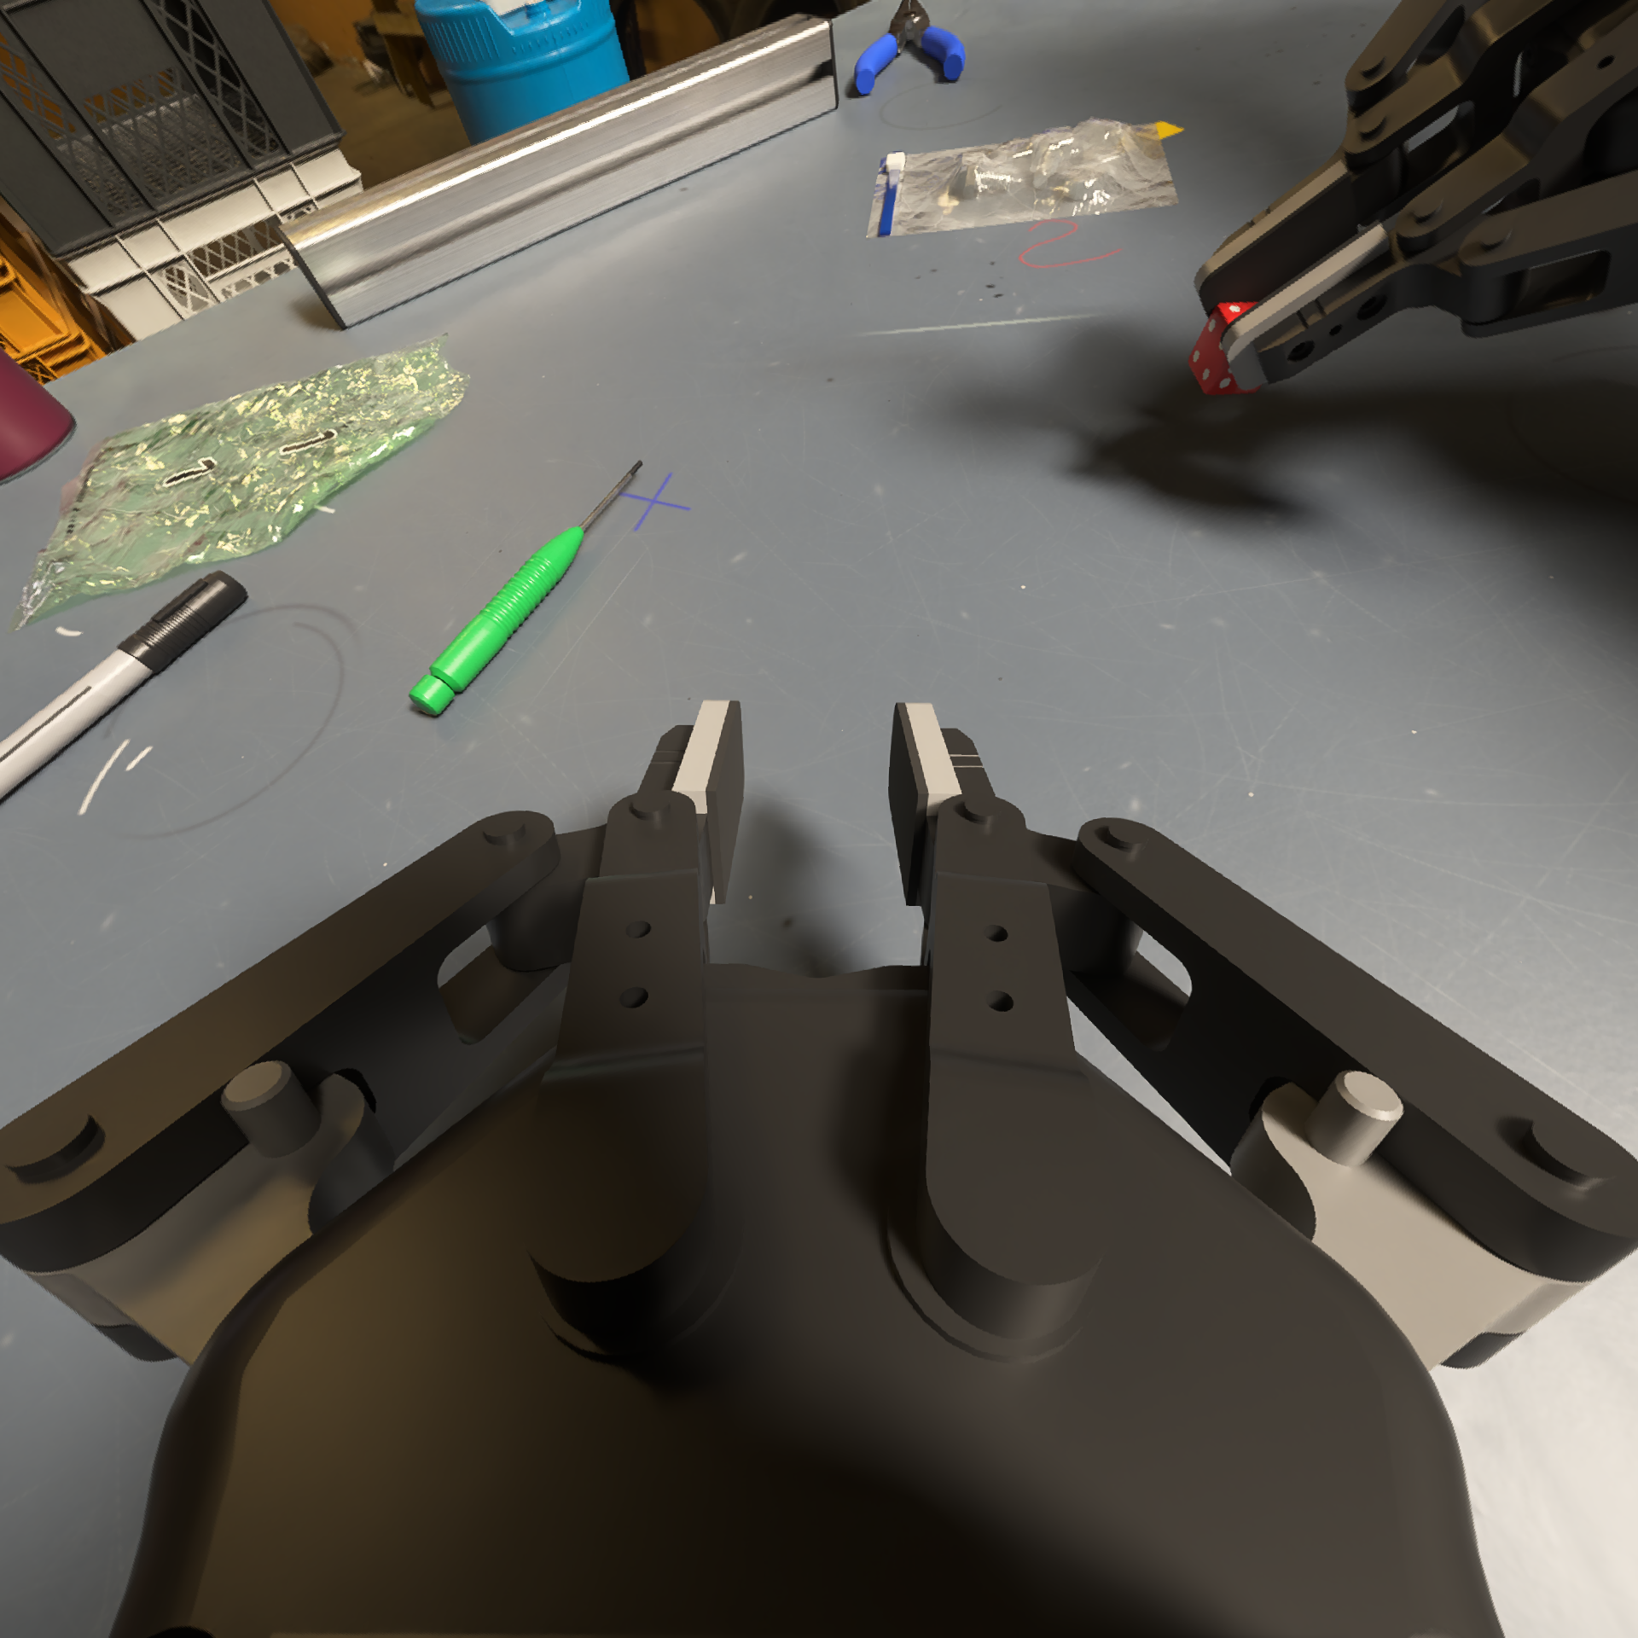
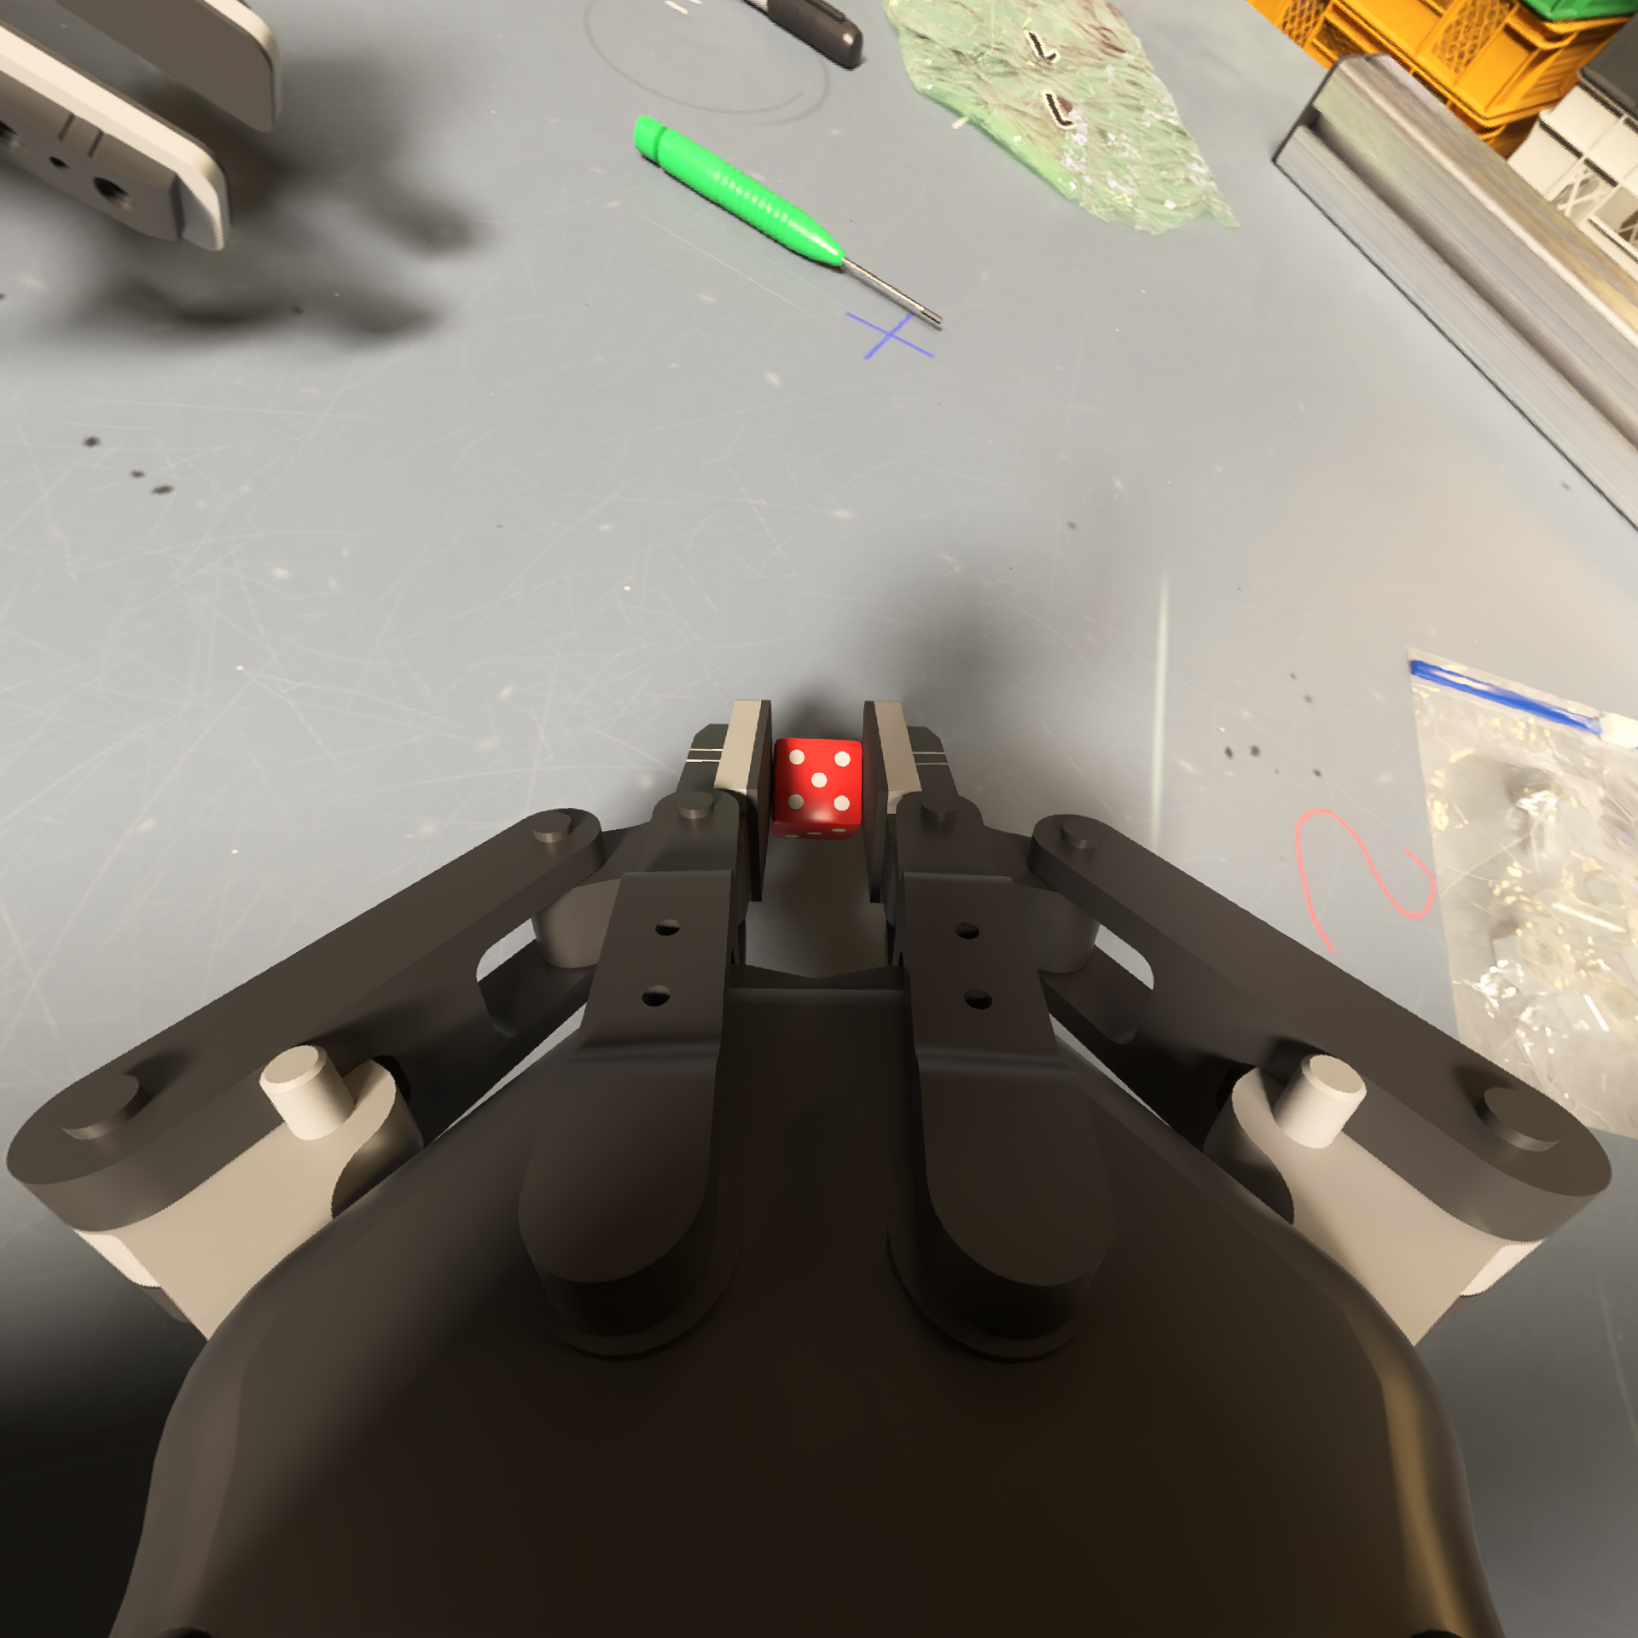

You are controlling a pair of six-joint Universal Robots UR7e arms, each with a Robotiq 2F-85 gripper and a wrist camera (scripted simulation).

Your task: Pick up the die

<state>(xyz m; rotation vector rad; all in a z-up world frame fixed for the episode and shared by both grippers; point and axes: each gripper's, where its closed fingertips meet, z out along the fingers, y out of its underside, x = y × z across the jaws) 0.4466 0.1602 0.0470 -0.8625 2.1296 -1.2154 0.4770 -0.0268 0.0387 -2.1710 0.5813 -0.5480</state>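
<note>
A red die [image 2: 816,784] with white pips sits between the pads of my right gripper [image 2: 816,722], which is shut on it. In the left wrist view the same die [image 1: 1212,354] shows at the upper right, held above the grey table with the gripper's shadow below it. My left gripper [image 1: 816,720] is open and empty, low over the table near its middle, well apart from the die. It also shows in the right wrist view [image 2: 199,213] at the upper left.
A green screwdriver [image 1: 505,612] lies ahead-left of my left gripper, by a blue cross mark [image 1: 656,503]. A marker pen [image 1: 115,674], a green foil bag [image 1: 239,470], a metal bar [image 1: 567,168], a clear bag [image 1: 1028,177] and blue pliers [image 1: 913,49] lie around. Crates [image 1: 159,133] stand beyond the table's edge.
</note>
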